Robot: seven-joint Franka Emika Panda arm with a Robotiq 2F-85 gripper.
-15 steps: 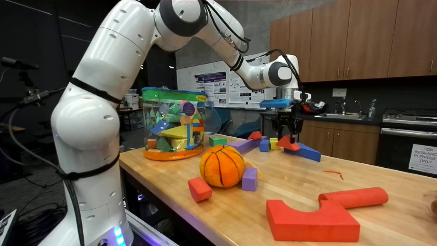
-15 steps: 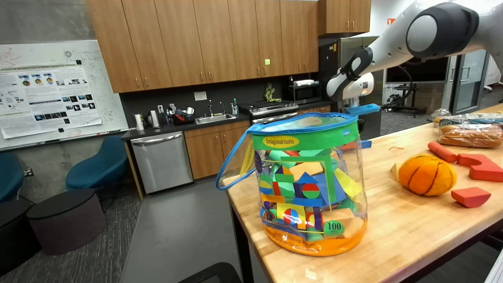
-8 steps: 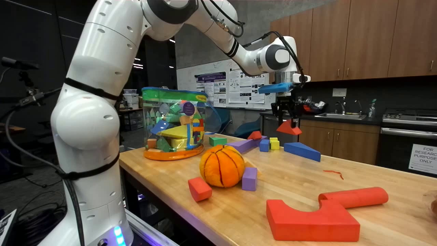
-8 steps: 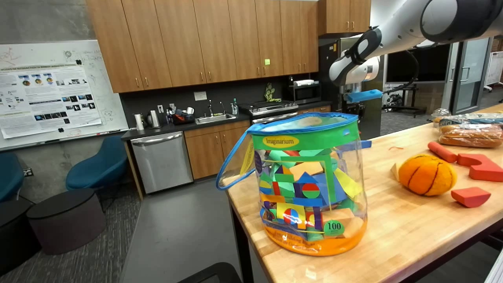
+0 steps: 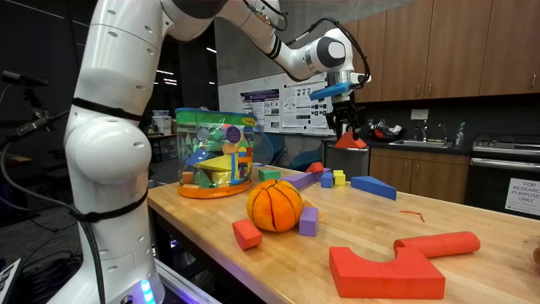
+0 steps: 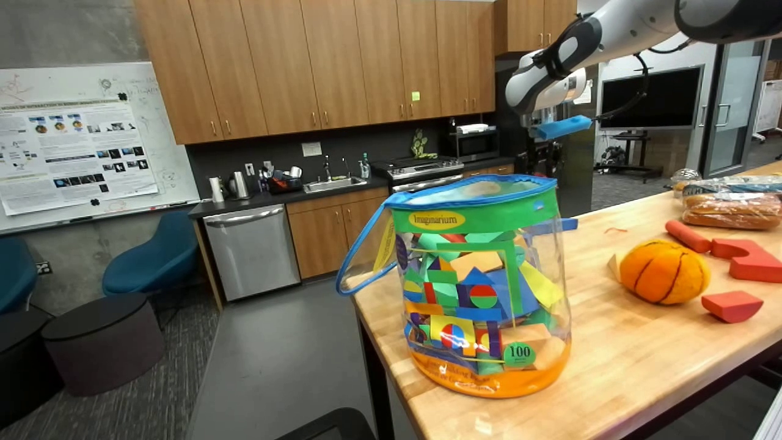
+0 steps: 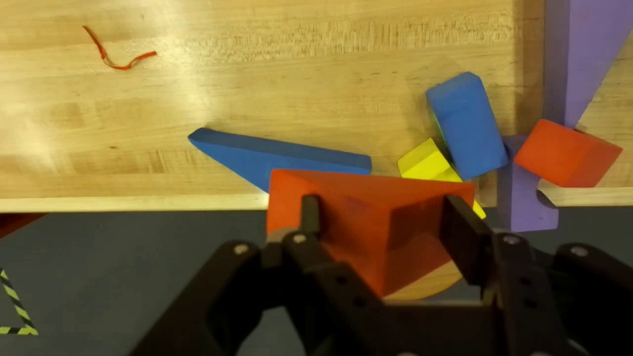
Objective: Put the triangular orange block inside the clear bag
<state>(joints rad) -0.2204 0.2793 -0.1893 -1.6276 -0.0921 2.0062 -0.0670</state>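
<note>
The triangular orange block (image 5: 351, 141) is a red-orange wedge. It hangs in the air above the far edge of the table, in the grip of my gripper (image 5: 347, 134). In the wrist view the block (image 7: 353, 200) sits between both fingers of the gripper (image 7: 380, 212), which press on its two sloping sides. The clear bag (image 5: 211, 116) stands upright at the table's end, well apart from the gripper. It also shows in an exterior view (image 6: 489, 220), its top open and its flap hanging to the side. There the block is hidden behind the bag.
On the table lie a blue wedge (image 5: 373, 187), a yellow block (image 5: 339, 177), a blue block (image 5: 326, 180), purple blocks (image 5: 300, 180) and a green block (image 5: 269, 174). An orange ball (image 5: 274, 205) and a large red angular block (image 5: 386, 274) lie nearer.
My gripper has lifted the triangular orange block from beside the blue wedge, up off the table, and has moved slightly toward the bag. The bag and other blocks have not moved.
</note>
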